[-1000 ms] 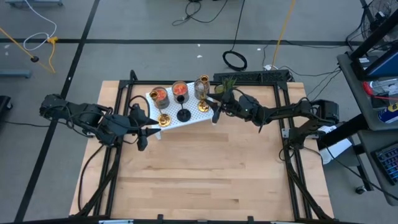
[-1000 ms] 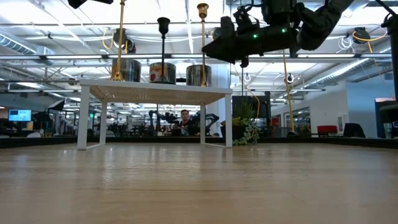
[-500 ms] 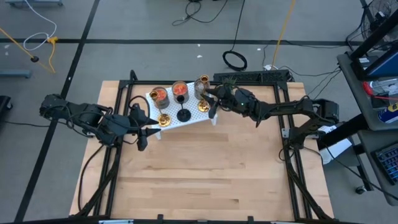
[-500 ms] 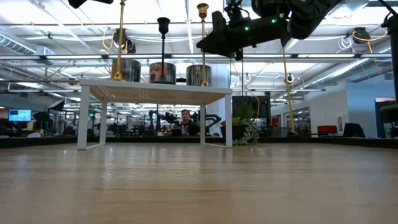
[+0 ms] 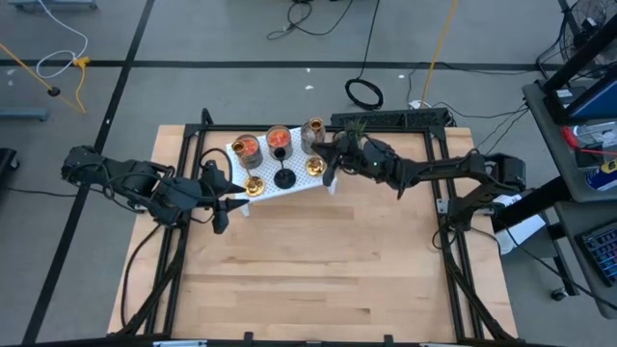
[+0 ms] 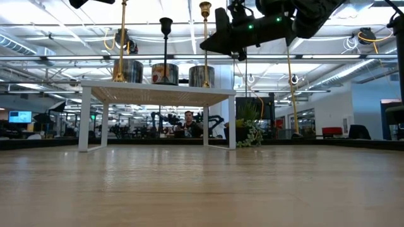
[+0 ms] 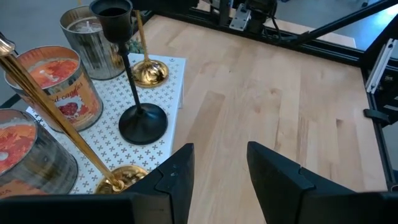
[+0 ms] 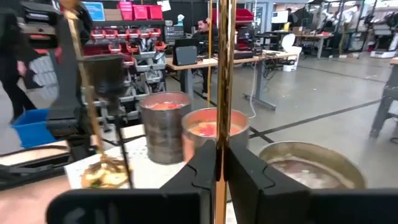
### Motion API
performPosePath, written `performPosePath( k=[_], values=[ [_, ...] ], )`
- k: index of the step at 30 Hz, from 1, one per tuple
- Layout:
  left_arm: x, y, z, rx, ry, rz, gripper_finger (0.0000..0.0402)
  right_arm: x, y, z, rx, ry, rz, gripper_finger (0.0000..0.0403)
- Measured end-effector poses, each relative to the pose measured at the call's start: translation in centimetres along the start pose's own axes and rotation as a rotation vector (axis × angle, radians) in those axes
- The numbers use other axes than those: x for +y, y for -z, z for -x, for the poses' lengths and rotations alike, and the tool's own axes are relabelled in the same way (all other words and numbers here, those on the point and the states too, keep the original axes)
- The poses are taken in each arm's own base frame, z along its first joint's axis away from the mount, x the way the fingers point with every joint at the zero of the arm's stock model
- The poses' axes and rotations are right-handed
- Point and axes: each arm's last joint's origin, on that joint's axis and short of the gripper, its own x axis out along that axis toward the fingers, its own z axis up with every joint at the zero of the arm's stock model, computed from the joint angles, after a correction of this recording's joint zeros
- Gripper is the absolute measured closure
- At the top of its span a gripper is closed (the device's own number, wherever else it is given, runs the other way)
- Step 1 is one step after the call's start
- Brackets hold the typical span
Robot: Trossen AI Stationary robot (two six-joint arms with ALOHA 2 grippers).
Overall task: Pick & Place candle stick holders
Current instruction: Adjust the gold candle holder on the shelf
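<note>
I work in a big open robotics lab; beyond my wooden table (image 5: 318, 260) stand desks (image 8: 205, 62), monitors (image 6: 19, 116), other robot arms (image 6: 158, 120), ceiling trusses (image 6: 95, 58); cables (image 5: 364, 93) cross the grey floor.

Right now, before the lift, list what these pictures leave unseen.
- Right wrist view: the base of the brass holder in the right claw is cut off by the lower edge.
- Low view: the other brass holder loses its top to the upper edge.
- Left wrist view: its top runs off the picture, and the open left claw hides part of its base.
</note>
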Motion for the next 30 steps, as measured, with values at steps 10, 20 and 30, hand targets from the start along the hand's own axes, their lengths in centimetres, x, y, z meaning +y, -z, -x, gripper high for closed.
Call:
performPosePath(
  k=[10,20,30],
  values=[
    [0.0,0.0,0.0,0.0,0.0,0.008,0.025,1.0,-0.9,1.1,0.02,0.01,-0.002,0.0391],
    [0.0,0.0,0.0,0.0,0.001,0.008,0.025,1.3,-0.6,1.1,0.033,0.004,0.024,0.0389],
    [0.0,0.0,0.0,0.0,0.002,0.011,0.025,1.3,-0.3,1.1,0.065,0.006,0.053,0.033]
  ],
)
